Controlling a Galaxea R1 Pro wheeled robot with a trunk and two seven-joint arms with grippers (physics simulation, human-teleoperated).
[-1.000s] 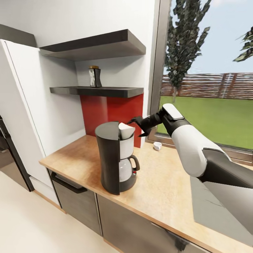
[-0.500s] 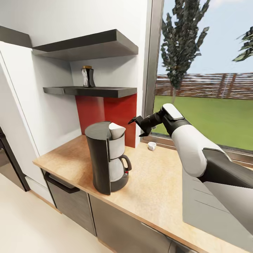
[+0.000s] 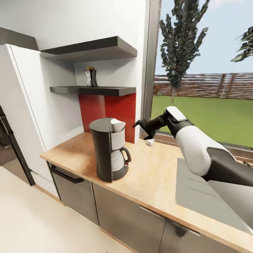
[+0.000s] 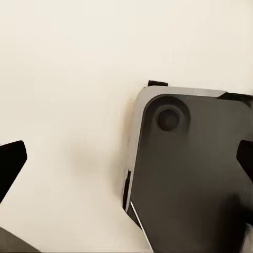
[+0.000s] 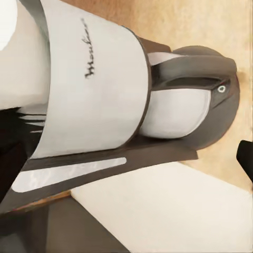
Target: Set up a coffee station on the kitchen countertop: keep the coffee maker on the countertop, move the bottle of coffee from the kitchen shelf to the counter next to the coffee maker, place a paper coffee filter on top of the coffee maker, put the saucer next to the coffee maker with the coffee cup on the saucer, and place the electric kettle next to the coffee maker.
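Black script "Moulinex" marks the coffee maker (image 5: pixel 100 79).

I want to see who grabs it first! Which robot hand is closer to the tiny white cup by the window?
Right. The right gripper hovers beside the coffee maker, with the coffee cup farther back on the kitchen countertop. The left gripper points at pale floor and a dark base, away from it.

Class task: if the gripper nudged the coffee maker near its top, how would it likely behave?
The coffee maker stands tall on a small base, so a high push would probably tip it rather than slide it. Its glass carafe looks loose-seated and fragile, and might slip out.
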